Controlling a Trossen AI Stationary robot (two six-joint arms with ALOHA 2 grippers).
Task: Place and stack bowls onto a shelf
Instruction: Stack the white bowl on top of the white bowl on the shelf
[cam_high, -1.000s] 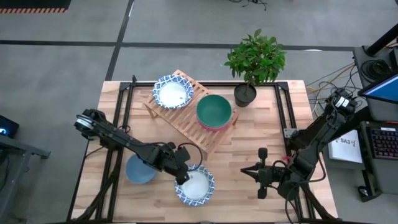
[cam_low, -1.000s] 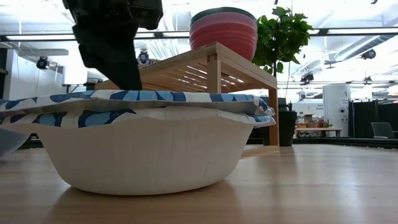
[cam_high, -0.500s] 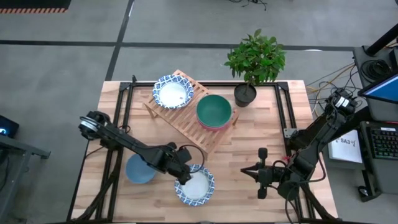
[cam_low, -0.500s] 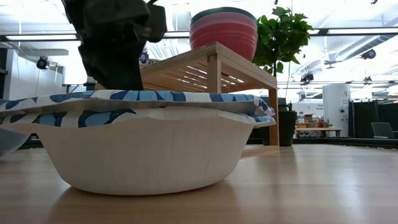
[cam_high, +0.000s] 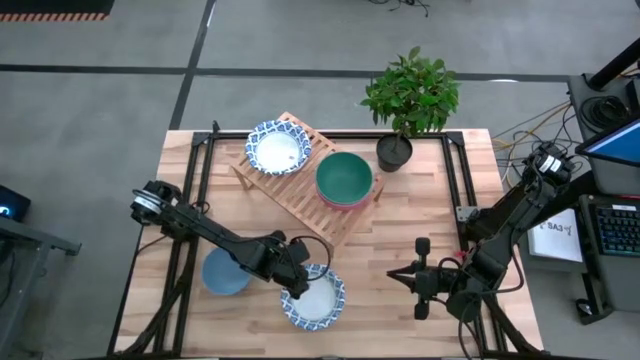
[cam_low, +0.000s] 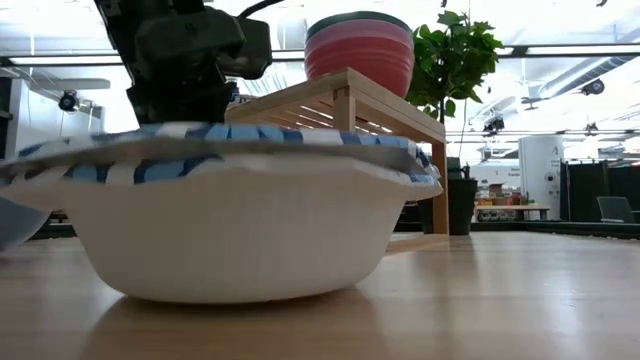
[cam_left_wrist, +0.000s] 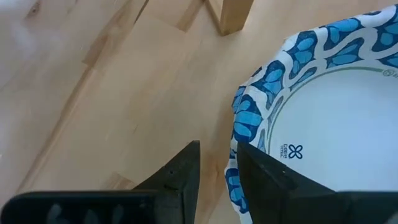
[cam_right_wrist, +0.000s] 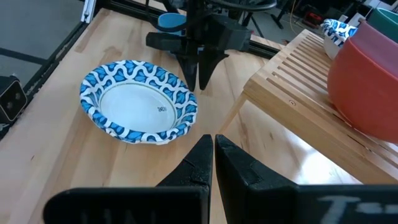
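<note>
A white bowl with a blue patterned rim (cam_high: 314, 299) sits on the table near its near edge and fills the low view (cam_low: 230, 230). My left gripper (cam_high: 293, 283) stands at this bowl's left far rim, one finger on each side of it. The wooden slatted shelf (cam_high: 300, 185) carries another white and blue bowl (cam_high: 279, 148), and a green bowl (cam_high: 345, 177) nested in a red one (cam_low: 360, 50). A plain blue bowl (cam_high: 222, 273) rests on the table under my left arm. My right gripper (cam_high: 403, 277) is shut and waits to the right, touching nothing. My left gripper has the white and blue bowl by its rim (cam_left_wrist: 235, 127) on the left far side. One finger (cam_left_wrist: 273, 177) is inside the bowl and the other (cam_left_wrist: 180, 174) outside. The fingers come from above, pointing down (cam_right_wrist: 200, 71). The bowl's base is on the table, slightly tipped.
A potted plant (cam_high: 410, 95) stands at the table's far edge, right of the shelf. The shelf's leg (cam_left_wrist: 233, 15) is close beyond the held bowl. Bare wooden table (cam_high: 390, 320) lies between the bowl and my right gripper.
My left gripper has moved down and slightly toward the near edge, onto the white and blue bowl's rim. In the low view the bowl has tipped: its rim now stands higher and flatter than a second ago.
</note>
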